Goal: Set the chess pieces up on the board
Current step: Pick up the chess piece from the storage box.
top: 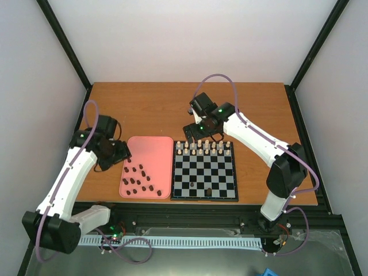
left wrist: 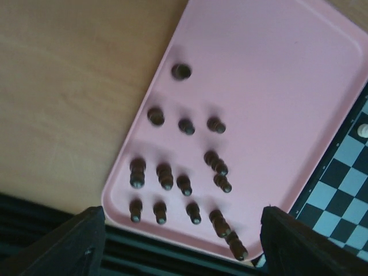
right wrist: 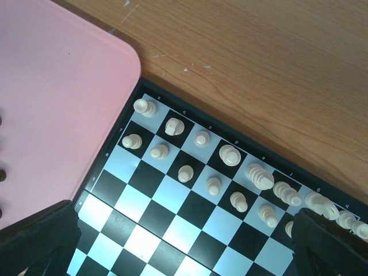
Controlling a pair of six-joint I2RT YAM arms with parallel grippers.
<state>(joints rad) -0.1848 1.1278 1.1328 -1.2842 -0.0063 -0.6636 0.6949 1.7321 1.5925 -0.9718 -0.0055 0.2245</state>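
The left claw (left wrist: 181, 227) is released, its fingers spread wide with nothing between them. Directly beneath it the dark chess pieces (left wrist: 184, 185) stand clustered on the pink tray (left wrist: 276, 69). The right claw (right wrist: 187, 227) is also released and empty, hanging above the board (right wrist: 144, 218), with the cream pieces (right wrist: 230, 154) lined up just beyond it.

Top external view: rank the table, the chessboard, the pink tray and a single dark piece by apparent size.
1. table
2. board and pink tray: nearly alike, the board slightly wider, so I won't split them
3. chess pieces, each tiny beside the tray
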